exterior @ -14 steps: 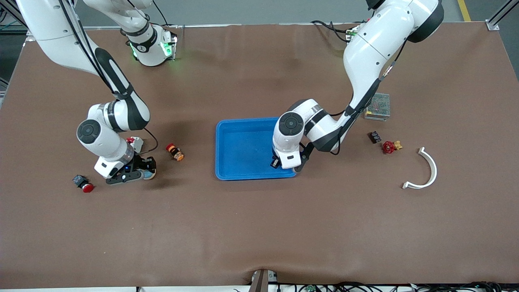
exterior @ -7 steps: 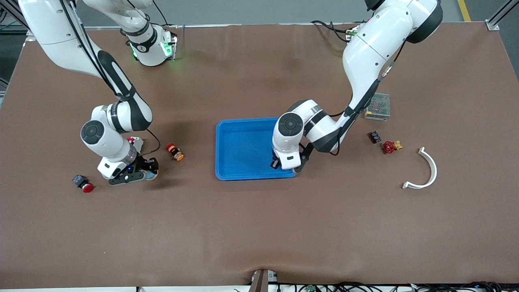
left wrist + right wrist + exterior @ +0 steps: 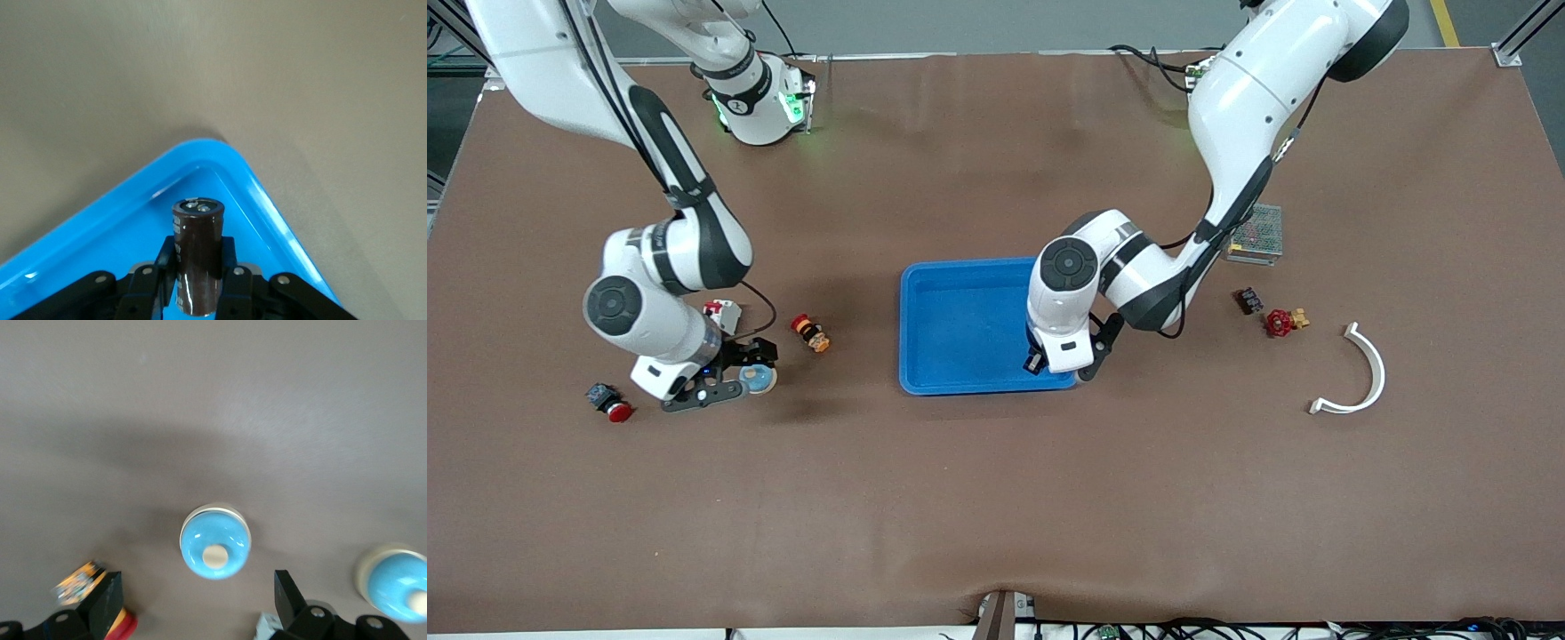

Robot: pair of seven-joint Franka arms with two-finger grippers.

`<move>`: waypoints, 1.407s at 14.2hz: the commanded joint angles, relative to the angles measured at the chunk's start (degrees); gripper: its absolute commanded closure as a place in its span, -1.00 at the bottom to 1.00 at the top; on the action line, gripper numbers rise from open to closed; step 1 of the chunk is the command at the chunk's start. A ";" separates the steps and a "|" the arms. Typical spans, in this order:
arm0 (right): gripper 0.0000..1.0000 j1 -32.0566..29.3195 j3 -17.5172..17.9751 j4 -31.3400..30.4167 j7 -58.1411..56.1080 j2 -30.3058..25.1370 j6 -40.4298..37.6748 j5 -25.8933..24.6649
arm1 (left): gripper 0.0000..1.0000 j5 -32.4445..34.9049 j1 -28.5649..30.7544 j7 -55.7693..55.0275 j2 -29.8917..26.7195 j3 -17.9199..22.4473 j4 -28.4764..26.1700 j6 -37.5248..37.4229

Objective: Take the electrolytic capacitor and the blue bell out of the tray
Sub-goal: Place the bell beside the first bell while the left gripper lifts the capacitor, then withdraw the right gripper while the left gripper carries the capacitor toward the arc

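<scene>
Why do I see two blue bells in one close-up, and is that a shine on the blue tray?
Right wrist view: the bell is sharp; the second one at the frame's edge is a real bell too, and an orange part is blurred. Left wrist view: bright glare runs along the tray rim. Front view: soft shadows beside both arms.

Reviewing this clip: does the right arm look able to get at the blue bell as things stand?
Probably yes. The right gripper is raised above the table with its fingers spread wide, and the blue bell sits upright in line with the gap between them. Nothing lies between gripper and bell.
</scene>
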 commanded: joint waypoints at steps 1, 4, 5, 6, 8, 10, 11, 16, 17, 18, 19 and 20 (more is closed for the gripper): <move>-1.00 -0.22 0.02 5.83 0.60 -0.17 -5.03 0.76 | 1.00 0.95 1.23 3.34 -4.10 0.17 -0.91 -4.99; -1.00 -0.40 -0.25 10.57 0.60 -0.09 -5.91 -0.03 | 1.00 0.08 3.42 10.81 -6.74 -0.09 -1.53 -9.39; -1.00 -0.49 -0.42 12.42 0.60 -0.09 -8.00 -0.29 | 1.00 0.07 4.30 12.22 -7.45 -0.18 -1.70 -10.79; -1.00 -0.75 -0.51 15.13 0.60 -0.09 -11.33 -0.56 | 1.00 0.07 5.44 14.50 -7.80 -0.44 -2.14 -12.20; -1.00 -1.28 -0.51 21.63 0.60 -0.09 -19.23 -3.35 | 1.00 -0.01 7.37 18.72 -8.68 -1.49 -3.81 -12.56; -1.00 -1.97 -0.51 27.61 0.69 -0.26 -26.09 -3.81 | 1.00 -0.01 10.44 22.15 -9.47 -2.72 -5.21 -12.83; -1.00 -2.50 -0.34 31.12 0.69 -0.35 -30.57 -3.64 | 1.00 -0.01 12.72 24.86 -10.26 -3.34 -6.70 -12.91; -1.00 -2.25 -1.21 39.42 6.73 -4.72 -42.12 -2.94 | 1.00 0.77 23.80 38.13 -11.06 -6.33 -12.77 -12.83; -1.00 -2.07 -1.39 38.89 9.89 -6.22 -42.21 -2.76 | 1.00 1.04 25.91 40.42 -10.88 -6.25 -13.39 -12.48; -1.00 -2.16 -1.39 37.67 11.49 -7.63 -42.13 -2.15 | 1.00 1.30 27.67 42.53 -10.62 -6.24 -13.83 -12.13; -1.00 -2.16 -1.74 36.18 11.76 -9.12 -41.60 -0.92 | 1.00 2.44 29.43 44.30 -10.44 -6.24 -14.10 -12.04; -1.00 -1.98 -3.22 35.12 11.77 -10.01 -41.42 0.13 | 1.00 4.27 30.40 45.10 -10.18 -6.24 -14.62 -12.04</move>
